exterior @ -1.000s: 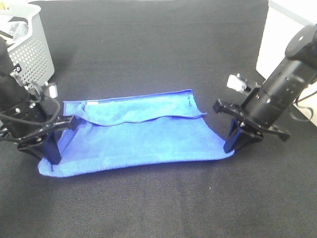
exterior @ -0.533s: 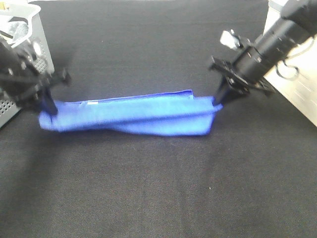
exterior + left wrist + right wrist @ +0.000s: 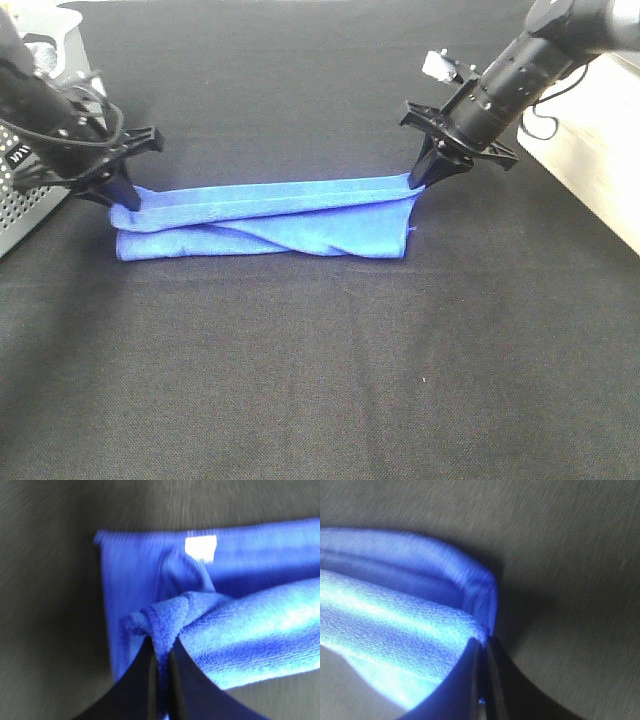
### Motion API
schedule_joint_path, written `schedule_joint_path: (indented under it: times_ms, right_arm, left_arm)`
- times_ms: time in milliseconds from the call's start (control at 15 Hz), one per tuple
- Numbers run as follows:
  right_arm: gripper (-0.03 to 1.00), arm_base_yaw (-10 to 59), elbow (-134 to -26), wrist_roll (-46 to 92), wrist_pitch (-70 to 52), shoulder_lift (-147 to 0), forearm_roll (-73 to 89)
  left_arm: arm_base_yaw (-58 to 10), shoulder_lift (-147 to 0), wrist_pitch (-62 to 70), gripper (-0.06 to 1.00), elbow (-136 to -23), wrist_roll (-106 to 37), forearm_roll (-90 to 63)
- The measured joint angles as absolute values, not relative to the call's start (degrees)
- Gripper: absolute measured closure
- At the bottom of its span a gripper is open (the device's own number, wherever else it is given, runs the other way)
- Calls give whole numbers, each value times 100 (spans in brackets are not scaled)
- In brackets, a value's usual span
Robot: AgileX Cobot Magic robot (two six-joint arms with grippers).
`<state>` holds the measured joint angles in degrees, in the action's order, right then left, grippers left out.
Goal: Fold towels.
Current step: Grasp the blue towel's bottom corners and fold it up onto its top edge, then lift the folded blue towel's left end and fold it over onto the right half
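Exterior high view, clock directions taken from the middle of the black tabletop (image 3: pixel 320 380).

Blue towel (image 3: pixel 265 220) just toward 12 o'clock of centre, folded lengthwise into a narrow band running from 9 to 3 o'clock. Lower layers flat on the tabletop. Upper long edge lifted slightly and drawn into a nearly straight line between the two arms. One diagonal crease across the side facing 6 o'clock. Short ends roughly square, the 3 o'clock end a little higher.

Left gripper (image 3: pixel 128 200) at 10 o'clock, jaws clenched on the towel's upper corner. In the left wrist view, stitched hem bunched between the fingertips, and a small white tag (image 3: pixel 200 547) on the layer beneath, close to the far long edge.

Right gripper (image 3: pixel 417 180) at 2 o'clock, jaws clenched on the opposite upper corner, the rounded fold of the towel just beyond the fingertips in the right wrist view.

Grey perforated basket (image 3: pixel 25 195) at 9 o'clock, near the left arm and apart from the towel. White surface (image 3: pixel 590 170) at 3 o'clock, behind the right arm.

Broad black tabletop toward 6 o'clock, and a further strip toward 12 o'clock between the arms.
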<state>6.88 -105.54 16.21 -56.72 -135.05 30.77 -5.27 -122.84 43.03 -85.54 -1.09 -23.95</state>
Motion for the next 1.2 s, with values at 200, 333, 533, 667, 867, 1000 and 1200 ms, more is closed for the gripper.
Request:
schedule_joint_path:
  times_ms: [200,333,533,667,867,1000,1200]
  right_arm:
    - [49,688,-10605,1639,-5329,-13579,2997]
    - [21,688,-10605,1684,-5300,-13579,2974]
    - [12,688,-10605,1690,-5678,-13482,2968]
    - [12,688,-10605,1690,-5787,-13413,2968]
    - [12,688,-10605,1690,-5810,-13413,2951]
    - [12,688,-10605,1690,-5810,-13413,2945]
    - [12,688,-10605,1690,-5810,-13413,2945]
  left_arm:
    - [-602,-12576,4051,63,-8806,-579,-2853]
    - [-659,-12588,4022,27,-8812,-808,-2899]
    - [-659,-12594,4079,10,-8812,-699,-2561]
    - [-659,-12662,4200,9,-8812,-527,-2504]
    - [-659,-12892,4349,9,-8818,-504,-2515]
    - [-659,-12937,4337,10,-8846,-487,-2527]
    - [-659,-13046,4269,44,-8875,-246,-2704]
